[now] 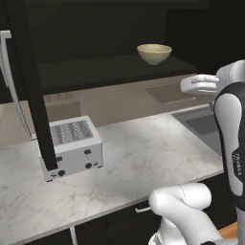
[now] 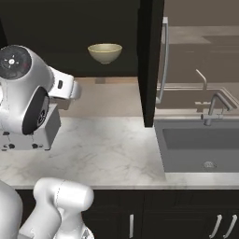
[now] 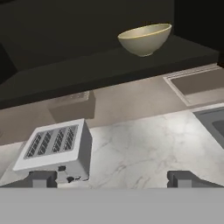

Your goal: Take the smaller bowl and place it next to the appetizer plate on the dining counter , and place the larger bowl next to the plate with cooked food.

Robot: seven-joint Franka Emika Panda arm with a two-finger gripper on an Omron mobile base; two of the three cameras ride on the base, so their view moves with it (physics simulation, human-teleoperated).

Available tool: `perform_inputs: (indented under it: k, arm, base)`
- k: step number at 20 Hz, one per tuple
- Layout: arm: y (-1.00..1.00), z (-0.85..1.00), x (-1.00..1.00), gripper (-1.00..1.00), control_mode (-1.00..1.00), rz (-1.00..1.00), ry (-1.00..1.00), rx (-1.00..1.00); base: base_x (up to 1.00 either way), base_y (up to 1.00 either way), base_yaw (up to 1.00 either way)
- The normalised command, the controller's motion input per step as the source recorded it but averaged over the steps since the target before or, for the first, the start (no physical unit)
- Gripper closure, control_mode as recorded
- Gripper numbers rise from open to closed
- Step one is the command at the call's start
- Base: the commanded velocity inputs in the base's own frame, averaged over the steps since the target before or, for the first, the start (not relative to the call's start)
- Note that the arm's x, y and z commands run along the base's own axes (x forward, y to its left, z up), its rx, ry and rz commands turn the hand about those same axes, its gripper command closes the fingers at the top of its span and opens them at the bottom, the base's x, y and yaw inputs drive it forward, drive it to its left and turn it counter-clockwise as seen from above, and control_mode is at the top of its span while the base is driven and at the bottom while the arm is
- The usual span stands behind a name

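Bowl: on the dark shelf, above the worktop.
Claw: released, empty, well short of it.
Risk: a careless reach could nudge the rounded bowl deeper along the shelf.

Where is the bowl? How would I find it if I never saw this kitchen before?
Start at the marble counter with the silver toaster on it, then look up to the dark open shelf behind it. The bowl sits alone there, above and to the right of the toaster. It is round and pale cream, bright against the black shelf.
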Motion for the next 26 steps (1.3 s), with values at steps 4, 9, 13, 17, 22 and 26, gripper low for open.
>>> perform_inputs:
  k: [4,9,13,17,22,26]
  arm:
    - [0.19,0.42,0.02,-1.0,-1.0,-0.1,-0.18,-0.02]
    - [0.25,0.16,0.04,-1.0,-1.0,-0.23,-0.01,0.0]
    - [0.28,0.01,0.02,-1.0,-1.0,-0.29,0.0,0.0]
    - [0.07,0.08,0.01,-1.0,-1.0,-0.32,0.01,0.05]
    - [0.0,0.11,0.0,-1.0,-1.0,-0.31,0.06,0.22]
    - [-0.17,0.06,0.0,-1.0,-1.0,-0.18,0.0,0.25]
  base:
    - [0.0,0.0,0.0]
    - [0.0,0.0,0.0]
    - [0.0,0.0,0.0]
    - [0.0,0.0,0.0]
    - [0.0,0.0,0.0]
    - [0.0,0.0,0.0]
